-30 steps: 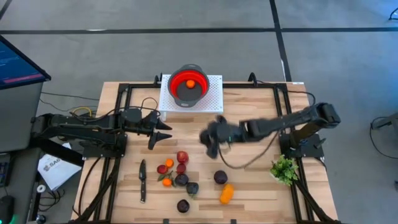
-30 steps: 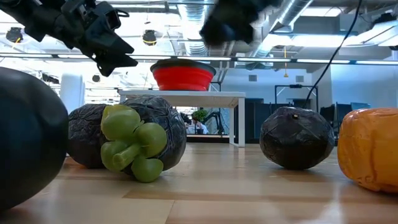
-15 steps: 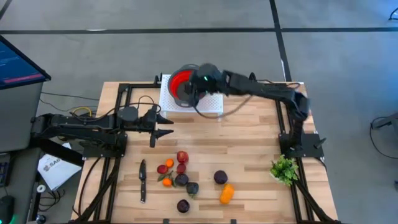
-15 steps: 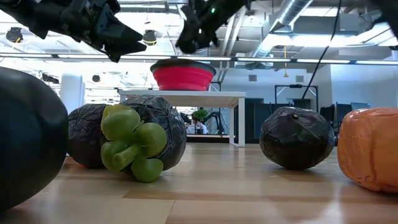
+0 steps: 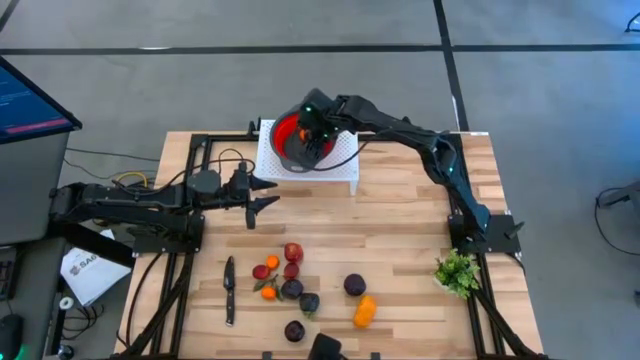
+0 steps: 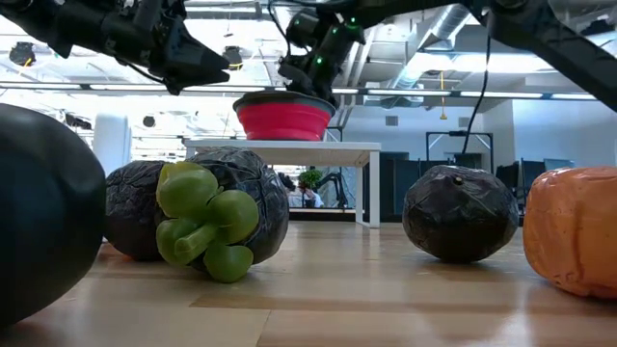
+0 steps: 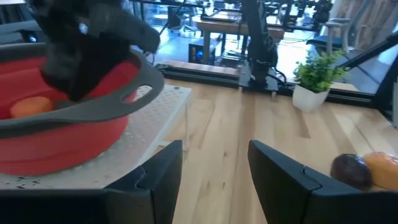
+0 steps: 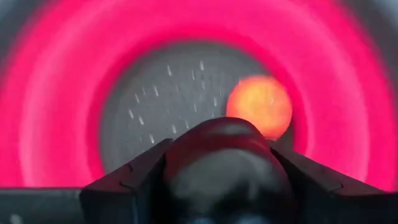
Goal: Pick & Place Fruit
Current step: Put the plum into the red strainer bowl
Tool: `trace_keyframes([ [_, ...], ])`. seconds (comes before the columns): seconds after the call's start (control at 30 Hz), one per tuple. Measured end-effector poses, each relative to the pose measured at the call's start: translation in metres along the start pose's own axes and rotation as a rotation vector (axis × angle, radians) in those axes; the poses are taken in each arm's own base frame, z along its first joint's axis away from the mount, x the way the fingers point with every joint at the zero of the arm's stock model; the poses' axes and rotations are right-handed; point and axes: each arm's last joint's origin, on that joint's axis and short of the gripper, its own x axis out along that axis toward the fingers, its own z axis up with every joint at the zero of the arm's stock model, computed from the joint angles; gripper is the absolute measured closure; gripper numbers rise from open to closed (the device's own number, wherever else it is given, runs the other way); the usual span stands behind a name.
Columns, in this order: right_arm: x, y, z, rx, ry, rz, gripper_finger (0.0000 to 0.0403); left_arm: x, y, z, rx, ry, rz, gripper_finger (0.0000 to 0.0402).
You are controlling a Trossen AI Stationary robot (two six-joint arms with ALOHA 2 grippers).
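Note:
The red bowl [image 5: 287, 135] stands on a white perforated stand at the table's far edge, with one orange fruit [image 8: 259, 106] inside it. My right gripper [image 5: 316, 128] hangs over the bowl, shut on a dark rounded fruit [image 8: 227, 155]. My left gripper [image 5: 262, 195] is open and hovers above the table's left middle, pointing right; its wrist view shows the bowl [image 7: 62, 140] ahead. The other fruit [image 5: 290, 285], red, orange and dark purple, lies in a cluster on the near part of the table. My right gripper pinches the dark fruit between its two fingers [image 8: 134, 177], one on each side of it. It comes from above, pointing down into the bowl. The fruit is lifted clear above the bowl's grey bottom [image 8: 168, 106], beside the orange fruit.
A slim black knife [image 5: 229, 290] lies left of the fruit cluster. A green sprig in a white pot [image 5: 457, 270] stands at the right edge. Black frame rails run along the table's left and right sides. Bare wood lies between the bowl stand and the cluster.
My right gripper has swung from above the table's middle toward the far edge and now stands over the red bowl, lowered toward its inside. The fruit on the table has kept its place. My left gripper has risen a little, shifted slightly toward the far edge and turned somewhat.

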Motion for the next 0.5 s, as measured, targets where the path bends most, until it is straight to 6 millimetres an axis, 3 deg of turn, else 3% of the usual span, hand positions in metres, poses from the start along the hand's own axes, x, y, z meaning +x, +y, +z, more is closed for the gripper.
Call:
trace_keyframes([
  [0.5, 0.0017, -0.0023, -0.0051, -0.012, 0.052, 0.000, 0.0161, 0.0000, 0.0010, 0.0003, 0.000, -0.004, 0.036, 0.0225],
])
